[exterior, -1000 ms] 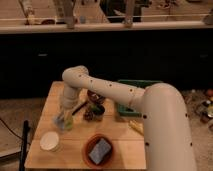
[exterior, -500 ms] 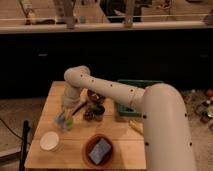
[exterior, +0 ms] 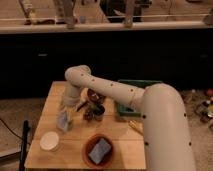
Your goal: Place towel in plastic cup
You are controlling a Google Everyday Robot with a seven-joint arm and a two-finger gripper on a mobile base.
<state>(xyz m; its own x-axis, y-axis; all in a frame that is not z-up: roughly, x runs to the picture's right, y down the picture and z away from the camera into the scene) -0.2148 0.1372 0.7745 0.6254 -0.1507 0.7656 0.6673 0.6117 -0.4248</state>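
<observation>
A white plastic cup [exterior: 49,141] stands upright near the front left of the wooden table [exterior: 75,150]. My gripper [exterior: 65,114] points down over the left part of the table, behind and a little right of the cup. It is open above a pale crumpled towel [exterior: 63,122] that rests on the tabletop. The towel is outside the cup and apart from it.
A brown bowl [exterior: 100,150] holding a grey-blue sponge sits at the front middle. Dark small objects [exterior: 93,109] stand right of the gripper. A green tray [exterior: 136,95] is at the back right, and a yellow item [exterior: 136,126] lies in front of it.
The gripper has opened and let go of the towel, and has shifted very slightly to the left. The cup and bowl have not moved.
</observation>
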